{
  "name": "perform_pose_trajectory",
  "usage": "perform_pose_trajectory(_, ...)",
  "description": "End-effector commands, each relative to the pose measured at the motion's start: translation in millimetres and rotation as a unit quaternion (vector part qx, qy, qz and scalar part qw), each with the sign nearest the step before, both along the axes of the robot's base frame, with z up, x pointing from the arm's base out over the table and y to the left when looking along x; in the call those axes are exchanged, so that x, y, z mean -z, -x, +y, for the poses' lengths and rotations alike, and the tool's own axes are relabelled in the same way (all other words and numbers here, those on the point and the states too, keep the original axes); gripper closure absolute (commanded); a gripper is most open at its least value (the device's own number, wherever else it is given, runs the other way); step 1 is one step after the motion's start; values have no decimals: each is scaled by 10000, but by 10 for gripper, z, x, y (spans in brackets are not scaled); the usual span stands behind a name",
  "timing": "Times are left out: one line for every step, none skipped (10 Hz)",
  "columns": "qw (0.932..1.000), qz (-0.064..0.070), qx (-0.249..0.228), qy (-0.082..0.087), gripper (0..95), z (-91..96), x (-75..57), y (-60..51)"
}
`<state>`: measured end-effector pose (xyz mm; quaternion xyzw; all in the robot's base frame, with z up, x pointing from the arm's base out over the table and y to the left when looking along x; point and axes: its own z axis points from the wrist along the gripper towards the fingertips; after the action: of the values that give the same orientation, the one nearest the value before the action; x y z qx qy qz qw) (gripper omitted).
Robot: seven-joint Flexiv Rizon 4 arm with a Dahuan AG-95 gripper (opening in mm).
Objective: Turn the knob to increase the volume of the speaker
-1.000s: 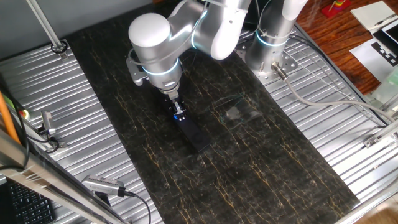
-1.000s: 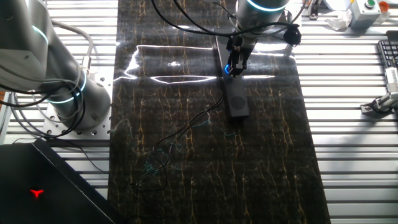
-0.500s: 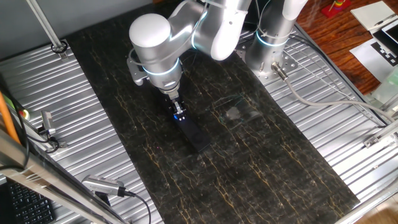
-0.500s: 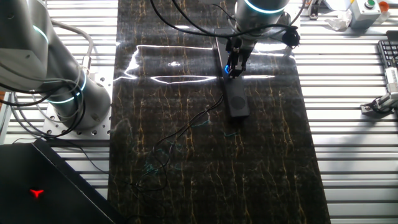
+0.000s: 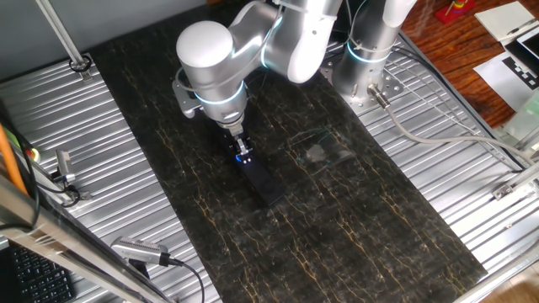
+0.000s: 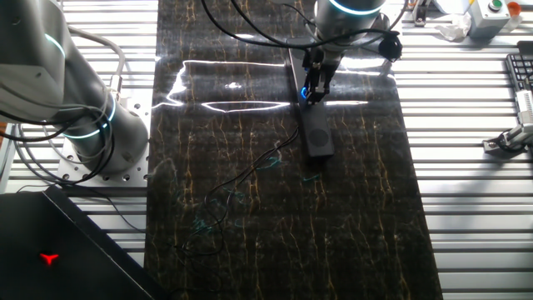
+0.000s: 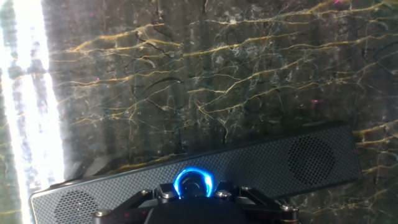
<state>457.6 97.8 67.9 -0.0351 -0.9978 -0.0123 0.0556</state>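
**Gripping stage reached at the volume dial; rotation pending**

Inspecting the three views together, the speaker (image 7: 205,171) was found lying flat on the dark, gold-veined tabletop (image 5: 354,219), roughly mid-surface. The knob (image 7: 194,182) sat on the speaker's upper face, its ring glowing blue, in the middle part of the bar as the hand view showed it, with a round grille to either side.

The gripper (image 6: 314,86) stood directly over the knob, pointing straight down from the arm's wrist. In the fixed views the blue glow (image 5: 243,156) appeared right at the tips, so the fingers (image 7: 163,194) were down at the level of the dial. The hand view showed dark finger parts close on both sides of the lit ring. Contact appeared likely but was not confirmed: the tips themselves lay at the lower edge of that view, so I could not tell whether they pinched the knob or merely flanked it.

Judged step in hand: seating the grasp on the knob, or the start of the turn itself. No sign in the pictures indicated the volume level.

Next move, as assessed: a firm squeeze on the dial, followed by rotation of the wrist about the knob's own axis in the volume-up direction. The slim bar looked free to slide on the tabletop, so any off-axis push would risk swivelling the whole speaker.
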Motion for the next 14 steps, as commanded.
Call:
perform_pose_trajectory(10000, -4, -7, 1, 570, -2, -1, 2)
perform_pose_trajectory(10000, -4, -10, 2, 570, -2, -1, 2)
perform_pose_trajectory(10000, -4, -15, 2, 570, -1, 0, 1)
perform_pose_trajectory(10000, -3, -34, 9, 570, 1, 1, 0)
perform_pose_trajectory(10000, -1, -48, 11, 570, 3, 2, -1)
perform_pose_trajectory(10000, -1, -72, 20, 760, 5, 4, -2)
perform_pose_trajectory(10000, 1, -79, 25, 760, 6, 4, -3)
perform_pose_trajectory(10000, 0, -84, 26, 760, 7, 5, -3)
perform_pose_trajectory(10000, -4, -81, 11, 760, 9, 7, -4)
perform_pose_trajectory(10000, -5, -81, 11, 760, 13, 9, -6)
perform_pose_trajectory(10000, -5, -91, 32, 760, 13, 9, -6)
perform_pose_trajectory(10000, -6, -86, 25, 760, 13, 9, -6)
perform_pose_trajectory(10000, -7, -76, 26, 760, 14, 9, -6)
perform_pose_trajectory(10000, -7, -61, 36, 760, 14, 9, -7)
